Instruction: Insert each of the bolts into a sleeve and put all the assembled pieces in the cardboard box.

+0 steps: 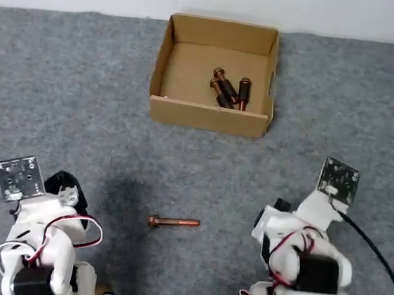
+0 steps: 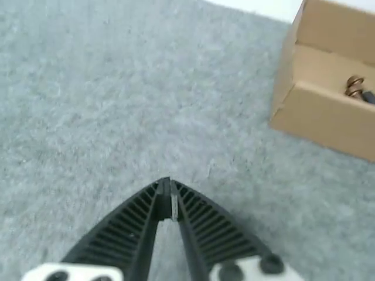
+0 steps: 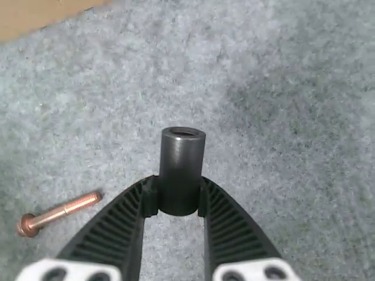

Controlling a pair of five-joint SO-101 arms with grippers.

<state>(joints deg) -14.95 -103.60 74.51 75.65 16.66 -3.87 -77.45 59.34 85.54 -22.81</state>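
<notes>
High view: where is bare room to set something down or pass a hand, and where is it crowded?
Free: grey carpet between the cardboard box and the loose bolt, and left of the box. Crowded: the box's right half, holding assembled pieces.

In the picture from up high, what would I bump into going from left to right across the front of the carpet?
left arm → loose bolt → right arm
</notes>
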